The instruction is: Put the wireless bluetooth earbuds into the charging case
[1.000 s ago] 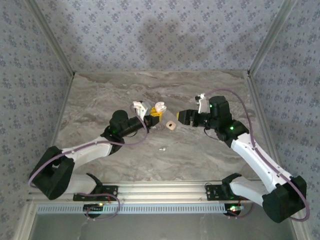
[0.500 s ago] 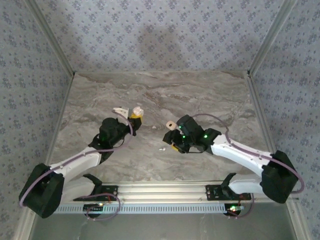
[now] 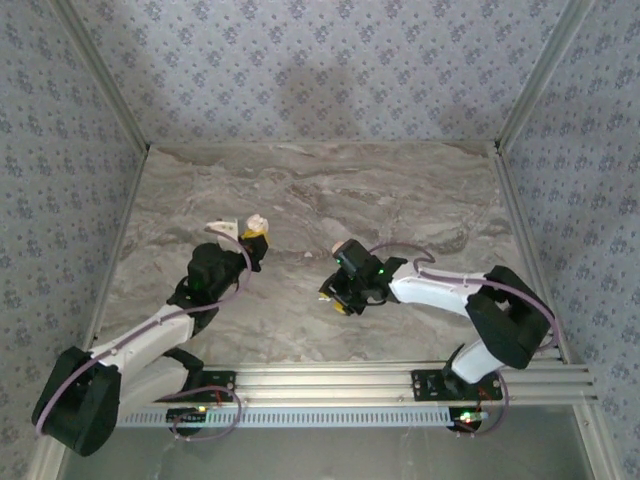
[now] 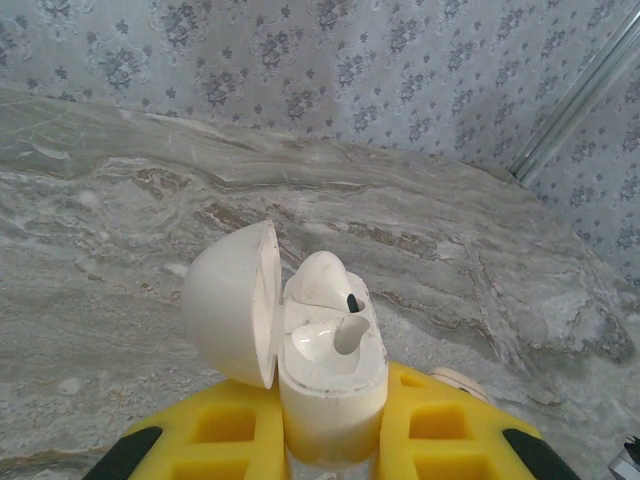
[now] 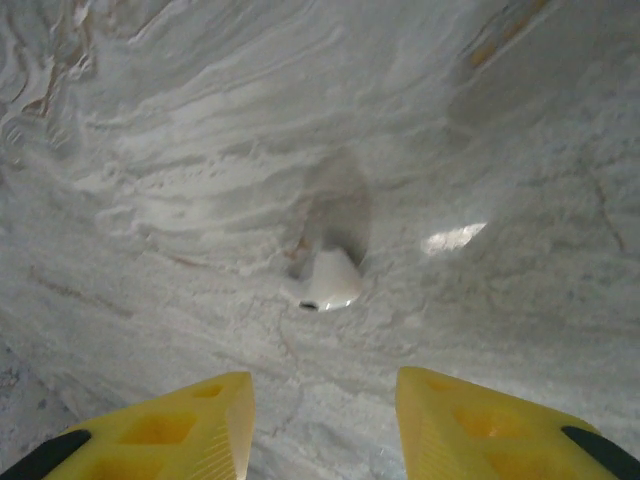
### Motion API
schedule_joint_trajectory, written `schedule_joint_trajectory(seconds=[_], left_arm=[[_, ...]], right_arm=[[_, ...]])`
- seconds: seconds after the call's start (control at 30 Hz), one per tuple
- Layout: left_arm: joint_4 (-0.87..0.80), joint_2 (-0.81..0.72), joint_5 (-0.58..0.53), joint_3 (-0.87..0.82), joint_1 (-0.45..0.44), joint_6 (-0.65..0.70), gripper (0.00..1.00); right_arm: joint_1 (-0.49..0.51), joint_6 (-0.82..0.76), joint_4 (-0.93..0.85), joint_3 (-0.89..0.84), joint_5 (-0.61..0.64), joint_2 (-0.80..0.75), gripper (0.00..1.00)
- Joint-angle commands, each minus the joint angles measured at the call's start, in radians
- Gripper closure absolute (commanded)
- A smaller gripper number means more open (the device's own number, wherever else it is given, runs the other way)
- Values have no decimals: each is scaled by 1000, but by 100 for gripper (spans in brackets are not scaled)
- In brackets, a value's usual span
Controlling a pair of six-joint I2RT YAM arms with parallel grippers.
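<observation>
Right gripper (image 5: 325, 400) sits low over the marble table (image 5: 150, 150), fingers parted, nothing between them. Loose earbud (image 5: 328, 280) lies on the table just ahead of the tips. Further back, left gripper (image 4: 335, 440) is clamped tight on the charging case (image 4: 330, 390), which is upright with its lid (image 4: 235, 300) hinged open and a second earbud (image 4: 328, 280) sitting inside.

Above the table (image 3: 430, 200), the left gripper (image 3: 254, 233) sits left of centre. The right gripper (image 3: 338, 296) sits right of centre, a little nearer the arm bases, and the two are well apart. The charging case (image 4: 332, 395) stands upright between the left gripper's fingers, with its lid (image 4: 232, 300) hinged open to the left. One earbud (image 4: 347, 335) rests in the case. A second earbud (image 5: 328, 282) lies on the table just ahead of the gap between the right gripper's spread fingers.
</observation>
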Motion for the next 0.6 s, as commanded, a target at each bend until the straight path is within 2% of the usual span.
schedule_joint_trajectory(seconds=[0.0,0.33,0.57], left_arm=[[6,-31,-27,-7,6,1,82],[-6,-65,-37,-11,5,39,83],[-10,-69,-41,-10,5,51,82]], right_arm=[[-10,15,9,35,-9,43,58],[-25,-42,46,112,-34,165,66],[-58,-171,-90,226,-30,208,67]])
